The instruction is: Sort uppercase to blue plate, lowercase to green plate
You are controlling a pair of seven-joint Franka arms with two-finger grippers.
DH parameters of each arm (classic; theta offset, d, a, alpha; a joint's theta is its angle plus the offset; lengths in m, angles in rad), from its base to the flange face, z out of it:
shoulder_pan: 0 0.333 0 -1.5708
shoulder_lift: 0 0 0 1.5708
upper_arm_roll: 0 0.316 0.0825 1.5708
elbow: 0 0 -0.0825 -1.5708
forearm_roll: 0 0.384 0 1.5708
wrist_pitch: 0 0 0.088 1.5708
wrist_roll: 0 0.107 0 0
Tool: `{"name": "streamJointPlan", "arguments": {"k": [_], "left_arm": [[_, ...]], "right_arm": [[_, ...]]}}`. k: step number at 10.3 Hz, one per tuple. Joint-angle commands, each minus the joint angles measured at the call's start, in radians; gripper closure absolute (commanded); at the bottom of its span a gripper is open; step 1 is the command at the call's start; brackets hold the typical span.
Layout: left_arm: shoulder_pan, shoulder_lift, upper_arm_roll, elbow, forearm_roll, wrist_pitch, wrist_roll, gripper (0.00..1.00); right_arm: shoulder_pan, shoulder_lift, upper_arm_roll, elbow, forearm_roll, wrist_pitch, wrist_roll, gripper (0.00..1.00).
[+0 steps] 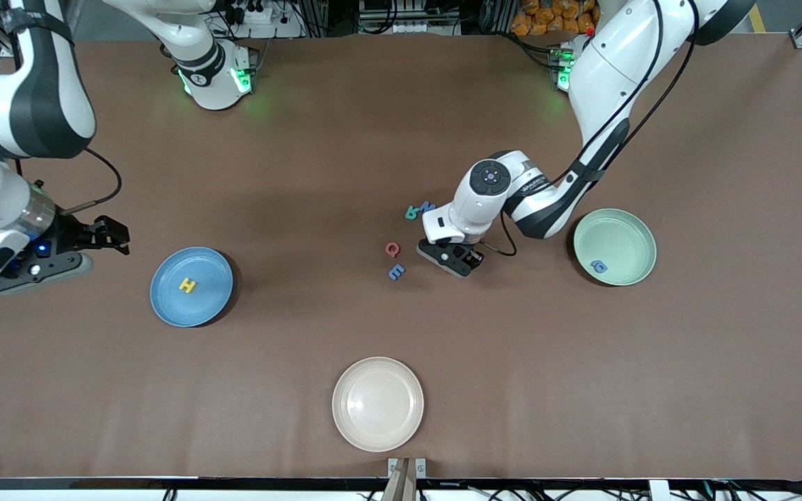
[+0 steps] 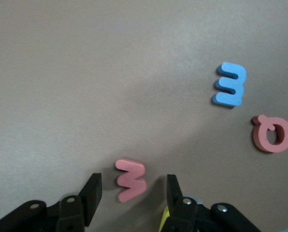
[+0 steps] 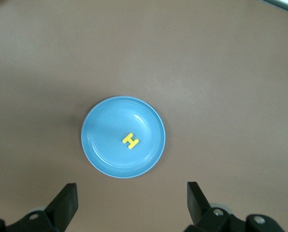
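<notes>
My left gripper (image 1: 453,259) (image 2: 133,193) is low over the table's middle, open, its fingers either side of the red lowercase letter (image 2: 131,180) without touching it. A yellow sliver (image 2: 164,220) shows by one finger. Beside it lie the light-blue three-pronged letter (image 1: 396,272) (image 2: 230,84) and the red Q (image 1: 392,249) (image 2: 273,135). The teal R (image 1: 413,212) and blue W (image 1: 427,207) lie farther from the camera. The blue plate (image 1: 171,292) (image 3: 103,140) holds the yellow H (image 1: 187,284) (image 3: 130,140). The green plate (image 1: 624,236) holds a blue lowercase letter (image 1: 599,266). My right gripper (image 1: 110,234) (image 3: 132,203) waits open beside the blue plate.
A cream plate (image 1: 378,403) sits near the front edge of the brown table. The arms' bases stand along the edge farthest from the camera.
</notes>
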Motion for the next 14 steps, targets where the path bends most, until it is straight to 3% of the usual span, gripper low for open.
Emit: {"name": "streamJointPlan", "arguments": {"k": [1, 5, 10, 14], "left_arm": [[-0.013, 0.025, 0.005, 0.023, 0.038, 0.009, -0.024, 0.4], [-0.01, 0.025, 0.011, 0.022, 0.046, 0.009, -0.021, 0.5], [-0.01, 0.027, 0.02, 0.02, 0.054, 0.006, -0.016, 0.62], [0.004, 0.016, 0.019, 0.023, 0.064, -0.002, -0.002, 0.84]], "right_arm": [[-0.012, -0.014, -0.032, 0.013, 0.094, -0.018, 0.006, 0.0], [-0.004, -0.021, -0.034, 0.033, 0.102, -0.019, 0.009, 0.02], [0.017, -0.031, -0.032, 0.059, 0.102, -0.047, 0.035, 0.15], [0.155, -0.002, -0.025, 0.062, 0.105, -0.031, 0.338, 0.15]]}}
